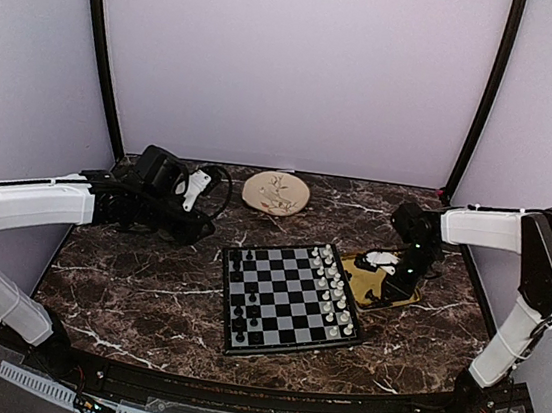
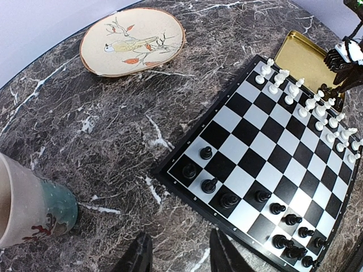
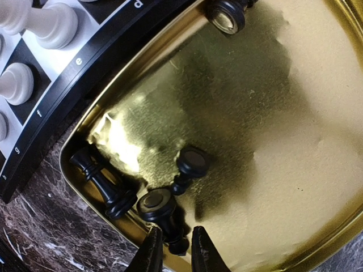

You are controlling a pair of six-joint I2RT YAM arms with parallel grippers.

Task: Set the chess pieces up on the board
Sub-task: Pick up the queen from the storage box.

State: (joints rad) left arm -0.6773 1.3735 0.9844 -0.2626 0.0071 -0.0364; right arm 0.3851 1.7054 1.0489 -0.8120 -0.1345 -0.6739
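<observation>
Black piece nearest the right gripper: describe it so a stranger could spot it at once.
Find the yellow tray beside the board and go to its corner where three black pieces lie. The piece is the one at the right gripper, round base toward the camera; the long piece hugs the tray wall and the pawn lies further in.

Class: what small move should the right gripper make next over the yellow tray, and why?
Probably ease down and close the right gripper on the fallen black piece just ahead of it in the yellow tray; the jaws stand apart and look empty.
</observation>
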